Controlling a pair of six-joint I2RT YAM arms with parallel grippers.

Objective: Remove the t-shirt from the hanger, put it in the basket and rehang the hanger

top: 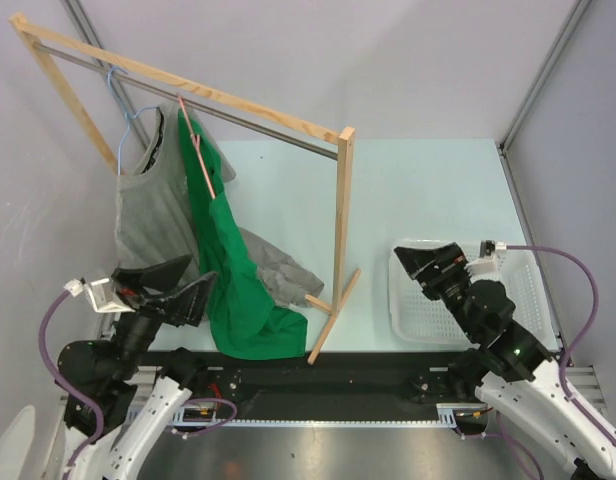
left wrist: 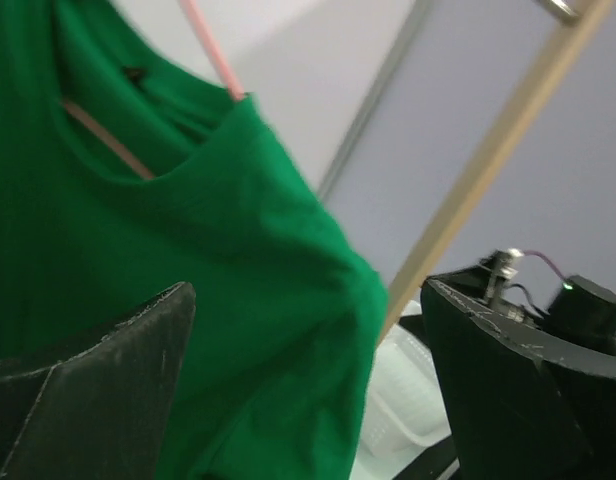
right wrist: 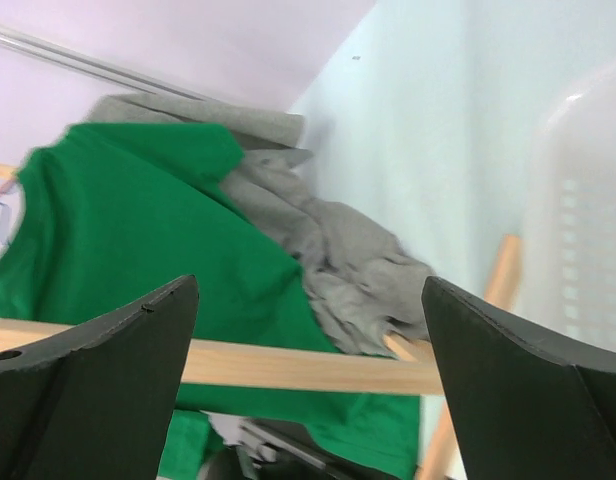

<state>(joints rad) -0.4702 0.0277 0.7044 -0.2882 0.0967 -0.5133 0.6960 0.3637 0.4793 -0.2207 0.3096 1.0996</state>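
Two shirts hang from the rack (top: 341, 220) at the left of the table (top: 428, 190), and we see both grippers empty with fingers spread wide. The green shirt (top: 228, 270) is on a pink hanger (top: 200, 155) hooked over the rack's top bar; its hem droops down to the near table edge, beside the rack's foot. Just left of it and partly behind it, a grey shirt (top: 153, 215) hangs on a blue hanger (top: 123, 105), its lower part bunched on the table behind the green one. Our left gripper (top: 201, 272) is raised high at the green shirt's left edge, pointing toward it; from its wrist view the green shirt (left wrist: 188, 250) and pink hanger (left wrist: 213, 50) fill the space beyond the open fingers (left wrist: 98, 380), but we cannot tell whether a finger touches the cloth. Our right gripper (top: 423, 250) hovers over the far left corner of the white basket (top: 533, 290), well apart from both shirts. Its wrist camera looks across a wooden bar at the green shirt (right wrist: 138, 210) and the grey shirt (right wrist: 348, 250).
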